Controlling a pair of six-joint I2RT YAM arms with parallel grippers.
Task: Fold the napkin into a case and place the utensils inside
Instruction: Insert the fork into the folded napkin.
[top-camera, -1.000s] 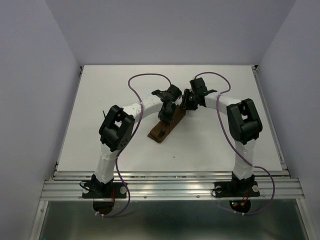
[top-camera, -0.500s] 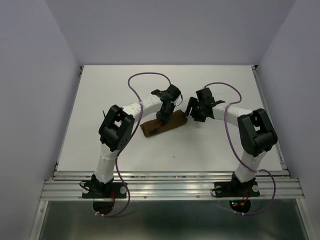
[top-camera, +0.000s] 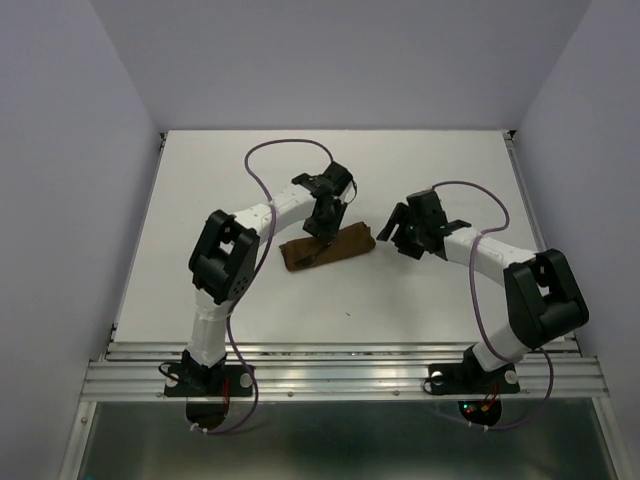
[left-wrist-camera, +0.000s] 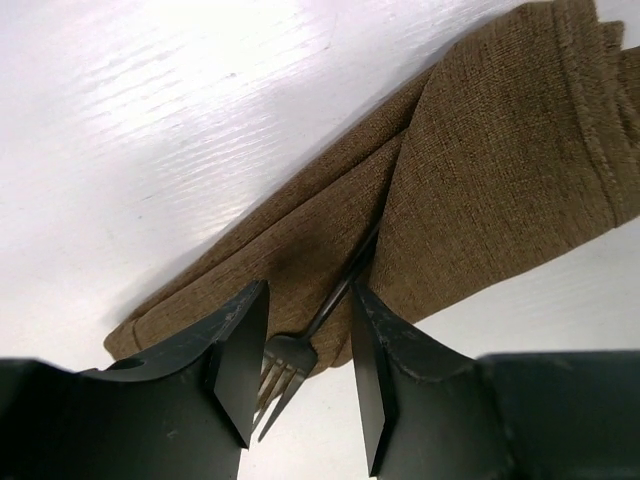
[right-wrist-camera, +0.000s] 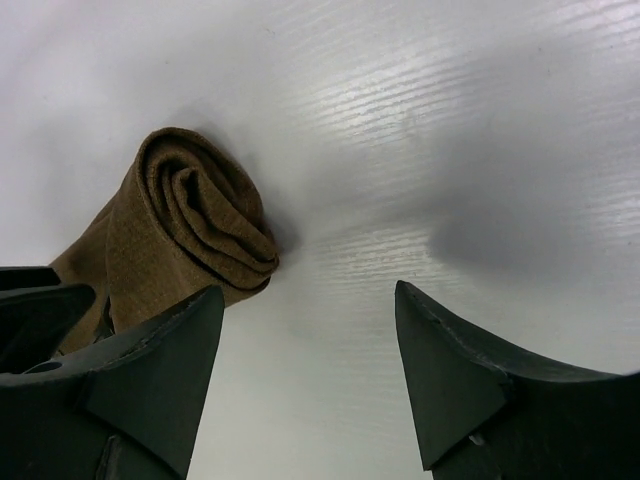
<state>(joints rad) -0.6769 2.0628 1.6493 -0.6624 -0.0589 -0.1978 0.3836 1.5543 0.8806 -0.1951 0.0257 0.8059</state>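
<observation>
The napkin lies on the table as a narrow dark brown case (top-camera: 328, 248), folded lengthwise with a rolled right end (right-wrist-camera: 195, 215). One utensil, a dark fork (left-wrist-camera: 288, 358), has its handle tucked into the fold of the case (left-wrist-camera: 480, 170), and its tines stick out over the table. My left gripper (left-wrist-camera: 308, 300) is open, with a finger on each side of the fork's neck and not pinching it; from above it (top-camera: 322, 225) hangs over the case's middle. My right gripper (right-wrist-camera: 308, 290) is open over bare table, just right of the case's rolled end, holding nothing.
The white table (top-camera: 220, 180) is bounded by a metal rail (top-camera: 340, 352) at the near edge. Purple cables (top-camera: 285, 148) loop over both arms. A small dark speck (top-camera: 347, 314) sits near the front.
Both grippers have opened and let go of the case. It swung from a diagonal to lie nearly level on the table. My right arm drew back to the right.
</observation>
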